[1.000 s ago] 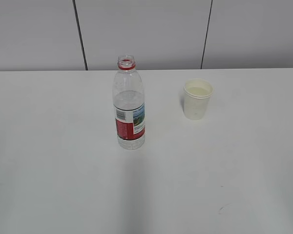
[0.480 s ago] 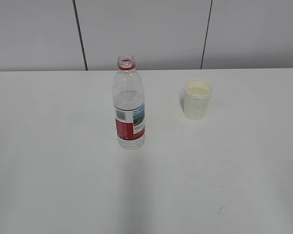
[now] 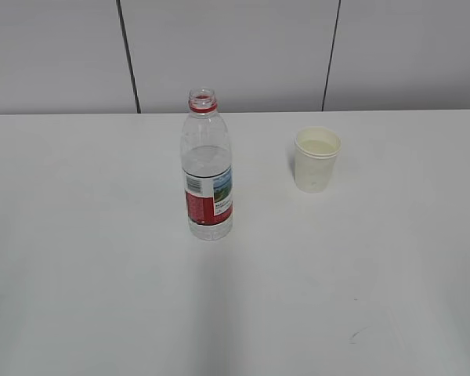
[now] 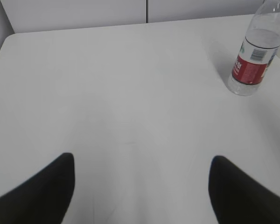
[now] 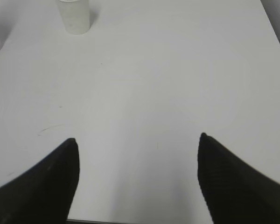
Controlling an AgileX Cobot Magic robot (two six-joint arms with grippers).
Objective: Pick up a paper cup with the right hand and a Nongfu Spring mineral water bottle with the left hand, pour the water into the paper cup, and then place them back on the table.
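Evidently set apart for separate grasps, the uncapped clear plastic bottle with red-and-white label (image 3: pixel 207 168) and the small cream paper cup (image 3: pixel 316 160) stand upright on the white tabletop (image 3: pixel 102 274), while both grippers' black fingers (image 4: pixel 42 191) (image 5: pixel 42 179) hang spread and empty, well short of them.

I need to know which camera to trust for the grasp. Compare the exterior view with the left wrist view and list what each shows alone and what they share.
Only the exterior view shows the whole paper cup, upright and standing apart to the right of the bottle, with pale liquid inside, plus the bottle's open red-ringed mouth.

Only the left wrist view shows the left tool, open and empty, over bare table well short of the bottle.

Both show the Nongfu Spring mineral water bottle, upright and partly filled, on the white table.
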